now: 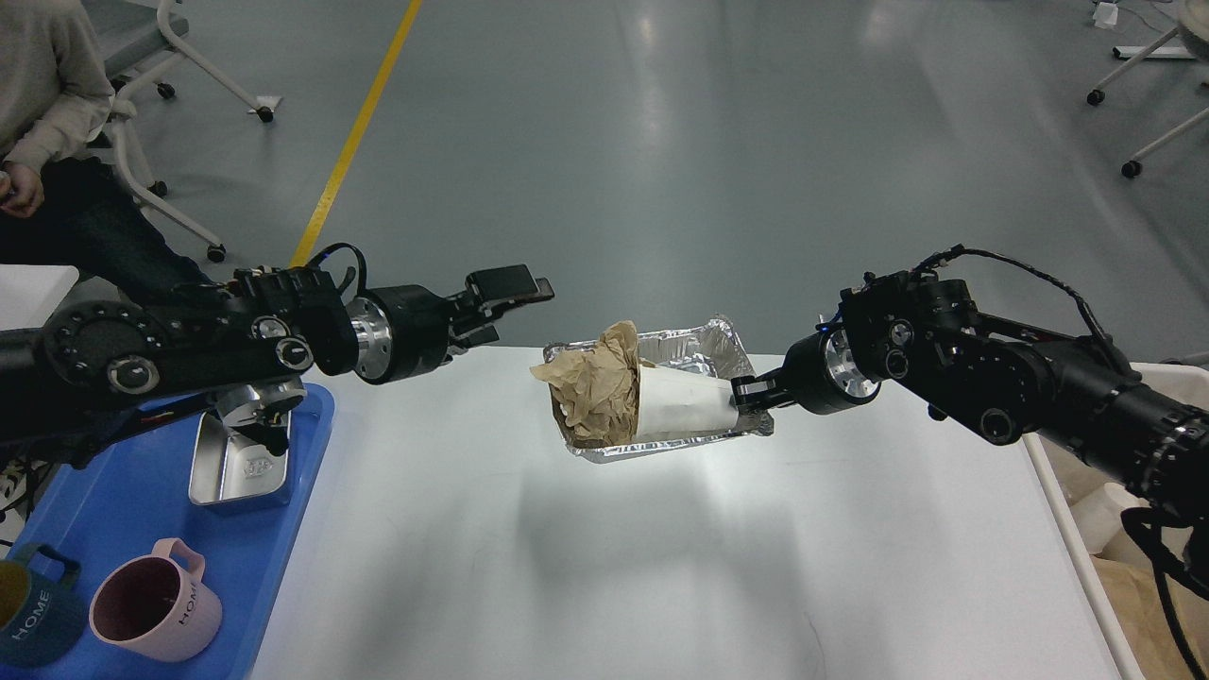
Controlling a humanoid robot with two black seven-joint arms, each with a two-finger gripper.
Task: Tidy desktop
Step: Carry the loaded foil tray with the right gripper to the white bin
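A smooth white desktop (661, 548) with a faint gloss fills the lower centre. Above its far edge, the right gripper (741, 397), reaching in from the right, clamps a white paper cup (685, 404) on its side, stuffed with crumpled brown paper (597, 382), over a crinkled foil tray (704, 345). The left gripper (505, 297) stretches level from the left, jaws apart and empty. A blue plastic tray (283, 529) at left holds a steel tin (236, 467) and a pink mug (156, 614) reading "HOME". A beige bin (1067, 529) stands at right.
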